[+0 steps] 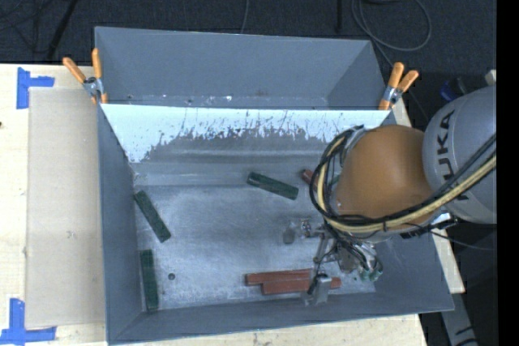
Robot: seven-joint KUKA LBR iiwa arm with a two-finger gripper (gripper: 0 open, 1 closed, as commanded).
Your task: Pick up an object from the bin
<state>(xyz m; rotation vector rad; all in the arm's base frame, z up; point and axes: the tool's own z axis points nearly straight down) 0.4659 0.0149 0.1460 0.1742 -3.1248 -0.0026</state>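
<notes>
The tool [320, 288], its opening impossible to tell, sits at the right end of the reddish-brown bar [278, 280] at lower centre, where an end grip might let it pivot out.

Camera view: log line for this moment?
hand: over right end of reddish-brown bar | place: bin near side | rest: green bar mid-bin

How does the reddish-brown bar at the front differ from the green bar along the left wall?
The reddish-brown bar lies crosswise along the front of the bin; the green bar runs front to back beside the left wall. One is reddish-brown, the other dark green. The reddish-brown bar's right end is at the gripper; the green bar lies far from it. Both are slim bars lying flat.
</notes>
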